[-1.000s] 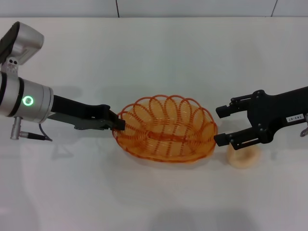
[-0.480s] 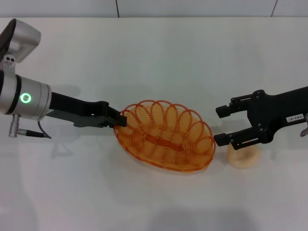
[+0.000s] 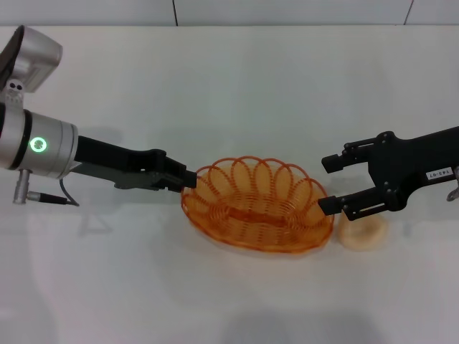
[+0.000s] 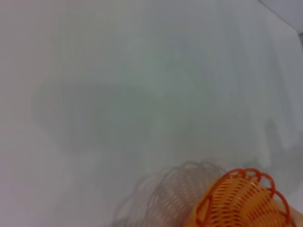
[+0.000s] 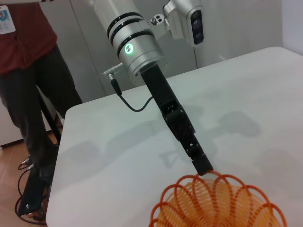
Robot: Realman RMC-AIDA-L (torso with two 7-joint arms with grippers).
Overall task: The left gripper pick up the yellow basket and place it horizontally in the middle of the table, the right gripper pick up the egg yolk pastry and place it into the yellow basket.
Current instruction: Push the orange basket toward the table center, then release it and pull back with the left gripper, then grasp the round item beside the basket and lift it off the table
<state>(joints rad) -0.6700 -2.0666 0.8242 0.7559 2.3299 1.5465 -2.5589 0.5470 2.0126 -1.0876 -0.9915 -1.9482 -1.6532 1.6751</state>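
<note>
My left gripper (image 3: 188, 178) is letting go of the scalloped rim at the left end of the yellow basket (image 3: 258, 206), which lies lengthwise near the middle of the table (image 3: 237, 86), well clear of every edge. Whether the basket rests fully on the surface or is partly lifted, I cannot tell. My right gripper (image 3: 328, 185) hangs at the basket's right end with fingers spread wide, holding nothing. The egg yolk pastry (image 3: 363, 232) sits on the table just beside the basket's right end, beneath the lower finger of my right gripper.
</note>
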